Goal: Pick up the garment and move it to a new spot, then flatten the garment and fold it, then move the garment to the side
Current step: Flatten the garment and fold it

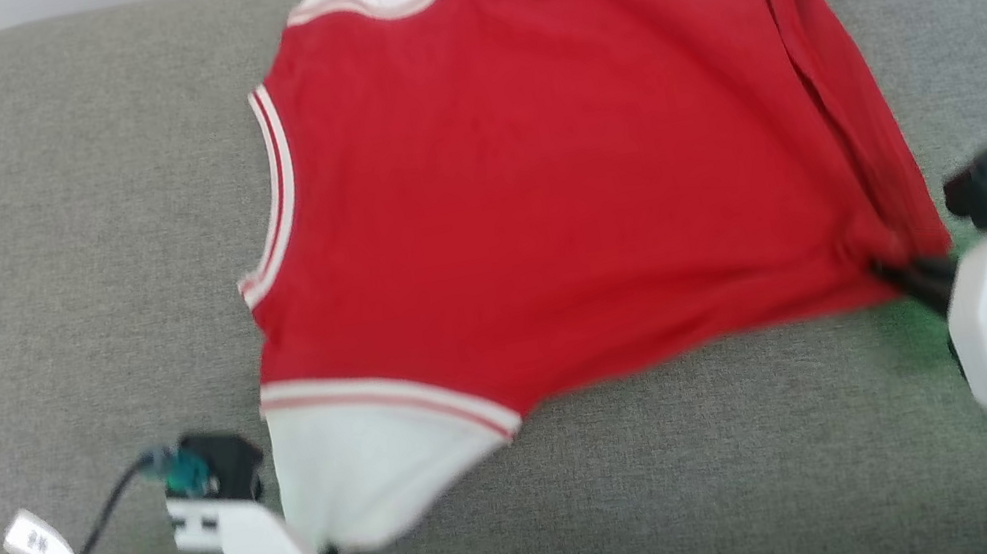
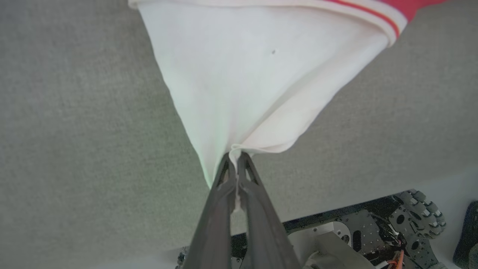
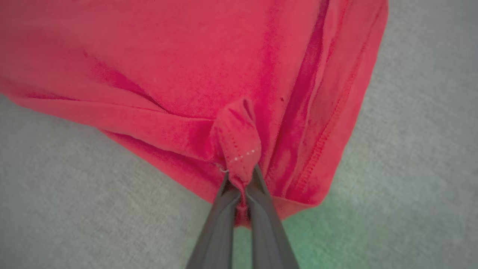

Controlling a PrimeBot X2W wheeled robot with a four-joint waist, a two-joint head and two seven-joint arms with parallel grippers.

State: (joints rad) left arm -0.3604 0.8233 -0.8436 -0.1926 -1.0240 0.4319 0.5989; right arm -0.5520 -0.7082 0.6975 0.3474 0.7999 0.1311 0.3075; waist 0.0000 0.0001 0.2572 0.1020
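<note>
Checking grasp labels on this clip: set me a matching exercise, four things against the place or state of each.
Things:
1. left hand
2. right hand
3. red jersey-style T-shirt with white sleeves
4. grey fabric cushion

Places or states:
A. shut on a red corner
B. lies beneath the shirt
C. shut on the edge of a white sleeve
D. spread out across the cushion

Pairs: 1-C, 2-A, 3-D, 4-B.
</note>
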